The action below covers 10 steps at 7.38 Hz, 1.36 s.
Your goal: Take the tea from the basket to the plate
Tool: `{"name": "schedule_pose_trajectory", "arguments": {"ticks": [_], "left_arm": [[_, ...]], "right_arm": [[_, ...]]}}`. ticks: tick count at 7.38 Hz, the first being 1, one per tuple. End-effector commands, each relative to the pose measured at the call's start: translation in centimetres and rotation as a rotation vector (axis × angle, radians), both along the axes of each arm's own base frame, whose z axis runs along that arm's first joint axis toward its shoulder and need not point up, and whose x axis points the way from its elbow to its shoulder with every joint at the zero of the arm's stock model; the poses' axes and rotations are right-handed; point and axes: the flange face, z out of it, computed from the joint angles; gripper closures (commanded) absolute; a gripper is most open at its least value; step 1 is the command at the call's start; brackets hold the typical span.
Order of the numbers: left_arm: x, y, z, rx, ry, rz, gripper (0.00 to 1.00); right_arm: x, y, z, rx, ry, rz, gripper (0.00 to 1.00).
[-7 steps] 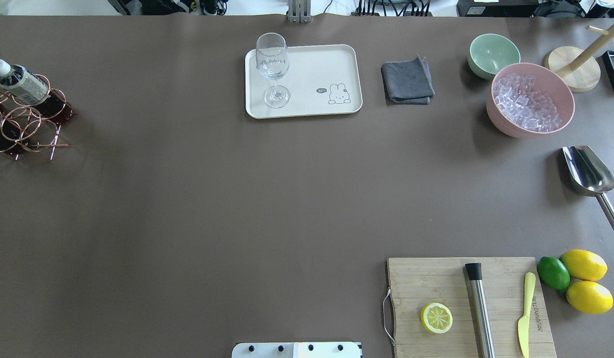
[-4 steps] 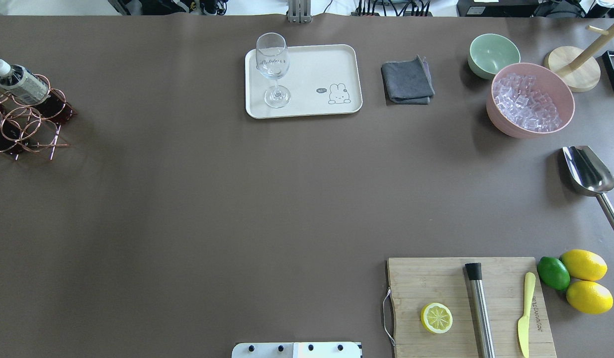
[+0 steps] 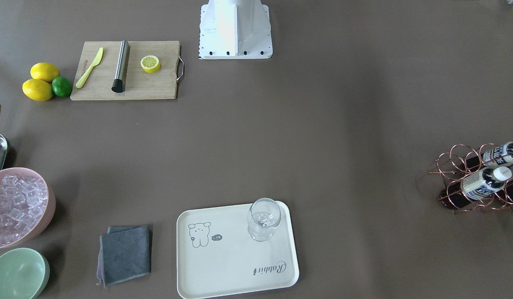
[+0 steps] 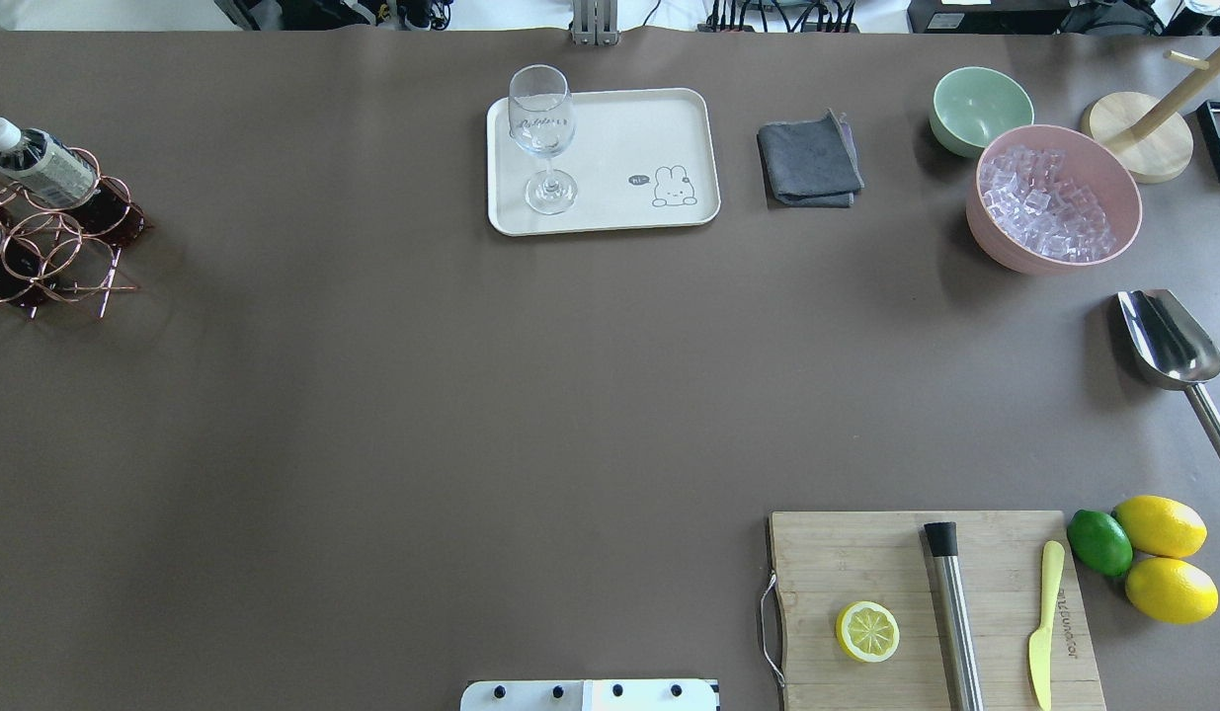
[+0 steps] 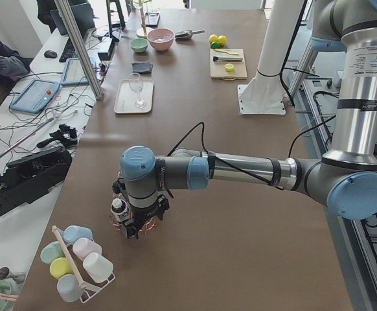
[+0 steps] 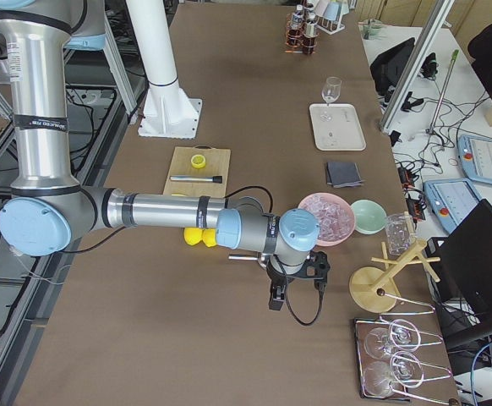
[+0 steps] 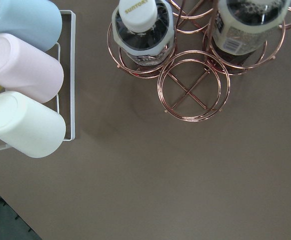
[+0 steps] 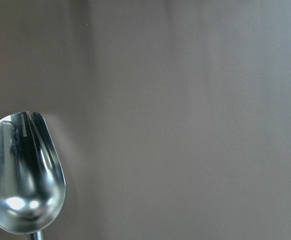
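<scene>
The copper wire basket (image 4: 61, 252) stands at the table's far left edge and holds tea bottles (image 4: 37, 163) with white caps and dark drink. In the left wrist view two bottles (image 7: 141, 20) sit in its rings (image 7: 194, 85), seen from above. The cream plate (image 4: 619, 138) lies at the far middle of the table. My left gripper (image 5: 133, 230) shows only in the exterior left view, just above the basket beside a bottle (image 5: 118, 208); it is open. My right gripper (image 6: 292, 292) shows only in the exterior right view, low over the table near the pink bowl; it is open.
A stemmed glass (image 4: 541, 138) stands on the plate's left part. A grey cloth (image 4: 809, 163), green bowl (image 4: 980, 107), pink bowl of ice (image 4: 1052, 197), metal scoop (image 4: 1168, 341), cutting board (image 4: 931, 607) and lemons (image 4: 1163, 558) fill the right side. A rack of pastel cups (image 7: 23, 90) stands beside the basket.
</scene>
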Motion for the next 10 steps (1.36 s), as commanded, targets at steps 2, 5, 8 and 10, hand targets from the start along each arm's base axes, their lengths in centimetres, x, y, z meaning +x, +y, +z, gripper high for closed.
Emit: {"name": "schedule_pose_trajectory", "arguments": {"ticks": [2, 5, 8, 10], "left_arm": [[-1.7, -2.2, -3.8, 0.235, -0.003, 0.196, 0.02], [1.4, -4.1, -6.6, 0.313, 0.068, 0.266, 0.02], [6.2, -5.9, -10.4, 0.428, 0.077, 0.398, 0.02], [5.7, -6.1, -10.7, 0.446, 0.067, 0.4, 0.02]], "right_arm": [[0.0, 0.1, 0.2, -0.003, 0.001, 0.0, 0.0], [0.0, 0.1, 0.2, -0.003, 0.001, 0.0, 0.0], [0.0, 0.1, 0.2, -0.003, 0.003, 0.0, 0.0], [0.0, 0.1, 0.2, -0.003, 0.004, 0.0, 0.0]]}}
